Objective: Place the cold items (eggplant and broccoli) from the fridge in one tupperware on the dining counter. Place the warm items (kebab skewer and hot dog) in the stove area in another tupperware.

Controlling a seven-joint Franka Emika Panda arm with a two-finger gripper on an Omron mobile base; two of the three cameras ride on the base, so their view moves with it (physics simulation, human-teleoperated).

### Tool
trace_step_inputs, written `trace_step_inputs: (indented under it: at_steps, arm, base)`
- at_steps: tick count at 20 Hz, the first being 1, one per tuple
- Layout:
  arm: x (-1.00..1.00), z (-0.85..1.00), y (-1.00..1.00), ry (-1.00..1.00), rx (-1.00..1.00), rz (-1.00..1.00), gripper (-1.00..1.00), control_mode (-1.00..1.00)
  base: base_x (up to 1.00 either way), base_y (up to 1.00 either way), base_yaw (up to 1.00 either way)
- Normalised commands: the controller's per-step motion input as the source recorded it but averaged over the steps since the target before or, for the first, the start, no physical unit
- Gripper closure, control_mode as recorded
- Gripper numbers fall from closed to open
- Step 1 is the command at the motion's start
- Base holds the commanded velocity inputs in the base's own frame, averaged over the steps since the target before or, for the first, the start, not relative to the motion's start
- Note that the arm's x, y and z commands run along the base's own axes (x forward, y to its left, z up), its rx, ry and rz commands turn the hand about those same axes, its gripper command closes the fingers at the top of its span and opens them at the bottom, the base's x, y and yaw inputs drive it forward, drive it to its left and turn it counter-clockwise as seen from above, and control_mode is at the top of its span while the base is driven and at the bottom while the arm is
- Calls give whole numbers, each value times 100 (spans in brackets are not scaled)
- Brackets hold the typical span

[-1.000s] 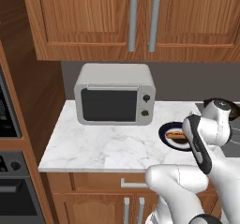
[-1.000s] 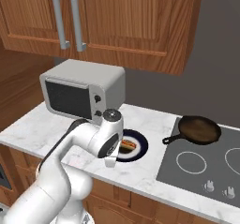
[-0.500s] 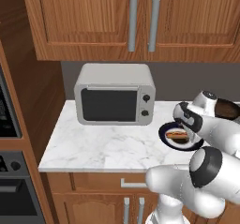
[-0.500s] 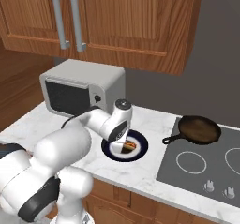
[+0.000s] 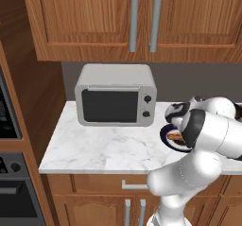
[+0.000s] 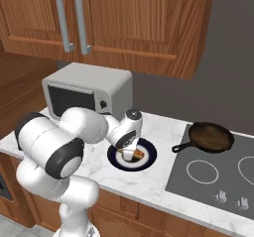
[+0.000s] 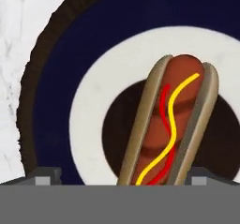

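Straddling hot dog (image 7: 171, 124) on plate (image 7: 61, 78)
My gripper (image 7: 119, 178), jaws wide, sits low so each finger flanks the bun lengthwise, ready to close.

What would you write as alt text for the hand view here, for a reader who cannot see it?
A hot dog in a bun, striped with yellow and red sauce, lies on a dark blue plate with a white ring, seen close from above. The open gripper sits just over it, one fingertip on each side of the bun's near end. White marble counter shows at the left.
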Motion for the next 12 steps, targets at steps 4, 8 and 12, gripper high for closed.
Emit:
trace_step_inputs:
  at_steps: [4,8,12]
  arm:
    - [1,-58,-9,0,0,-5,-100,-100]
    - [0,-74,0,8,0,-13,-100,-100]
    - [0,-69,0,9,0,-14,100,-100]
  base:
    - [0,0,0]
    - [0,0,0]
    - [0,0,0]
